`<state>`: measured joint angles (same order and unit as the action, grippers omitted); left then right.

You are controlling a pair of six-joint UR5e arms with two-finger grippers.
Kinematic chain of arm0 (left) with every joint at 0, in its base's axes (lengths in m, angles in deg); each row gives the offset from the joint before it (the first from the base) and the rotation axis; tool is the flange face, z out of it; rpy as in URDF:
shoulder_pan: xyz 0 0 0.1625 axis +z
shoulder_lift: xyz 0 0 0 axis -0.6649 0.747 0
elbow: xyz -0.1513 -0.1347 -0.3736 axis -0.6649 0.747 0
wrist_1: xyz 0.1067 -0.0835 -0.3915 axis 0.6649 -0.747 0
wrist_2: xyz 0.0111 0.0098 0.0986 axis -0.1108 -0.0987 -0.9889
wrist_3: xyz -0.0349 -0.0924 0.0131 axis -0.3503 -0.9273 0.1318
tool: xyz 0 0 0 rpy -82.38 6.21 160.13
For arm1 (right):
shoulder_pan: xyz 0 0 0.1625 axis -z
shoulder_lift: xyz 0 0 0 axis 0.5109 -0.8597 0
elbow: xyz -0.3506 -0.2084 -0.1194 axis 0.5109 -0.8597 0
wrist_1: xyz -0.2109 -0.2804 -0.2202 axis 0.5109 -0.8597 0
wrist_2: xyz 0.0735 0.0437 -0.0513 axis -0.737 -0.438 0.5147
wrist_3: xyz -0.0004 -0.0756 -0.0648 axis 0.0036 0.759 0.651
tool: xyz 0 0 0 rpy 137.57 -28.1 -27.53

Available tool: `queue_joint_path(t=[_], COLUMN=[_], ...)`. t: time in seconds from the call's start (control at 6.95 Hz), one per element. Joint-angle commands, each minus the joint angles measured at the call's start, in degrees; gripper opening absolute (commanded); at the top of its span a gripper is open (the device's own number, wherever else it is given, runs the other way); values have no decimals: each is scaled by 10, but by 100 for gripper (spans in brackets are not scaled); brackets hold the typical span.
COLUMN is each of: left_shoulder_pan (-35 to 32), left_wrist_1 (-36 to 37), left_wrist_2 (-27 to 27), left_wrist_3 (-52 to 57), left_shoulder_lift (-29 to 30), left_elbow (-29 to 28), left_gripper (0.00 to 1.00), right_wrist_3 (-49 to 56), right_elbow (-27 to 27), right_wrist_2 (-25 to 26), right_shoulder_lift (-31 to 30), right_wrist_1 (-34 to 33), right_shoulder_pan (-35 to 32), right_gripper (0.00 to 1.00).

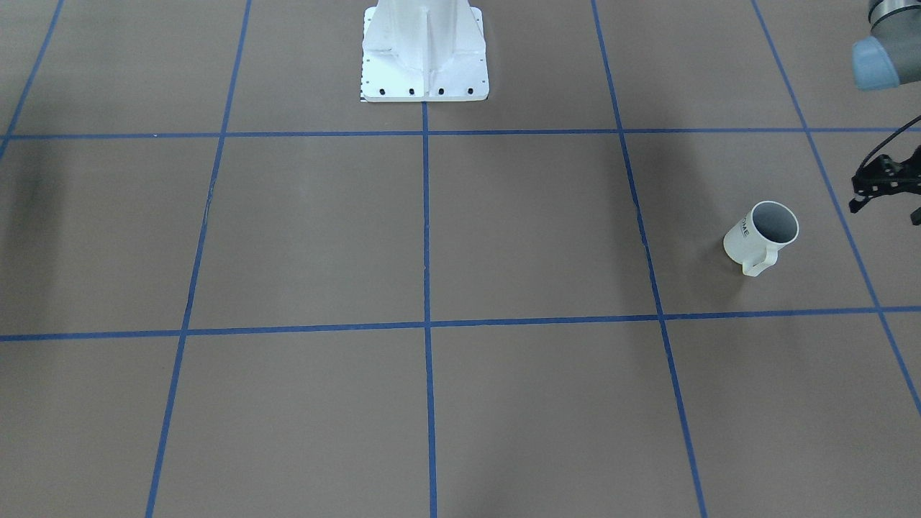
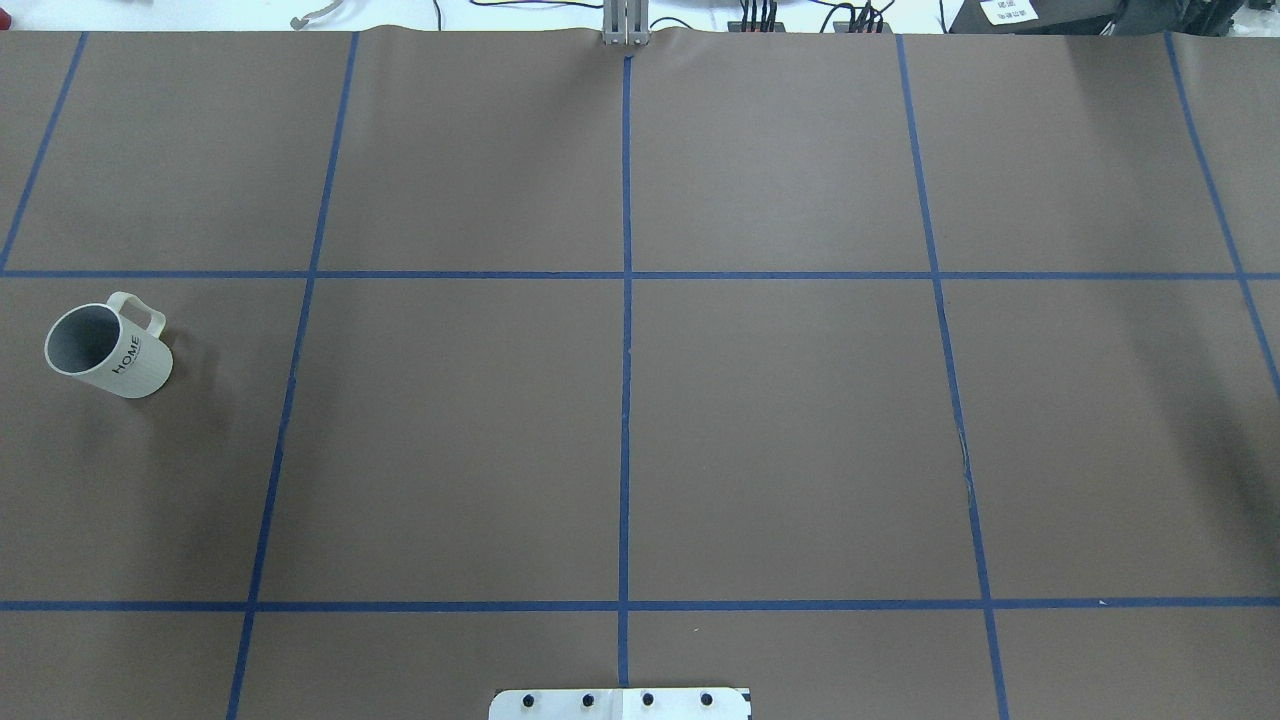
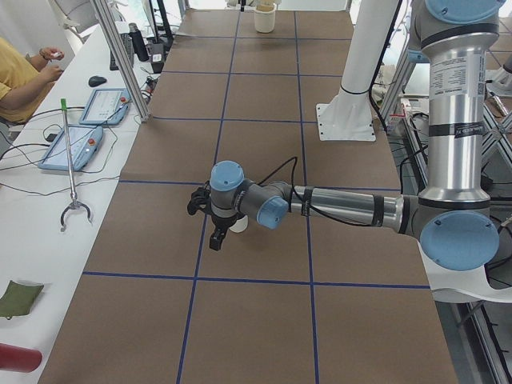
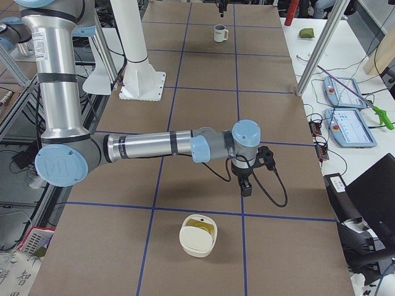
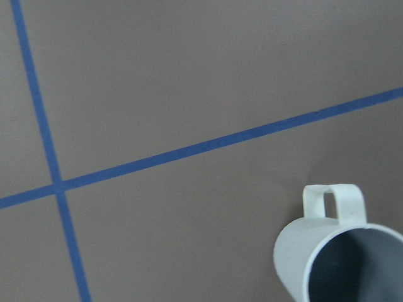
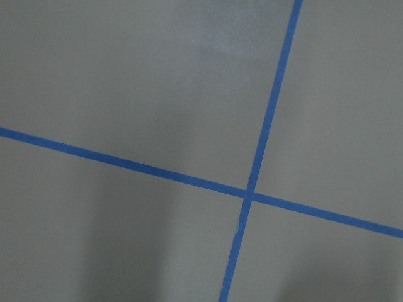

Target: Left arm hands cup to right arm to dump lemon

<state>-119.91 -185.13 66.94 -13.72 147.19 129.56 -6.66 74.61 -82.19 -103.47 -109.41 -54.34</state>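
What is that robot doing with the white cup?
Nothing is holding the cup at the moment. It stands upright on the table, over on the robot's left side. The left gripper is near it without touching, moving away and leaving it there. The right gripper hangs over the other end. I can't see a lemon in the cup from here.

table (image 2: pixel 800 450): brown, blue tape grid (image 2: pixel 626 400) | cup (image 2: pixel 108 350): upright on it
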Motion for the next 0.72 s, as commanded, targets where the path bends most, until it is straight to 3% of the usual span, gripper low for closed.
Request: queue_joint_path(t=[0.0,0.58], left_shoulder_pan=[-101,-120], left_wrist_1=[112,122], left_wrist_2=[6,6], left_wrist_3=[155,154], left_shoulder_lift=[-4,-22], left_elbow=[0,0], left_gripper=[100,100], right_wrist_3=[0,-3], right_elbow=[-12,-22], right_wrist_2=[-1,-7], right_shoulder_lift=[-11,-27], right_wrist_1=[-2,-3], right_shoulder_pan=[0,-5], right_gripper=[100,100])
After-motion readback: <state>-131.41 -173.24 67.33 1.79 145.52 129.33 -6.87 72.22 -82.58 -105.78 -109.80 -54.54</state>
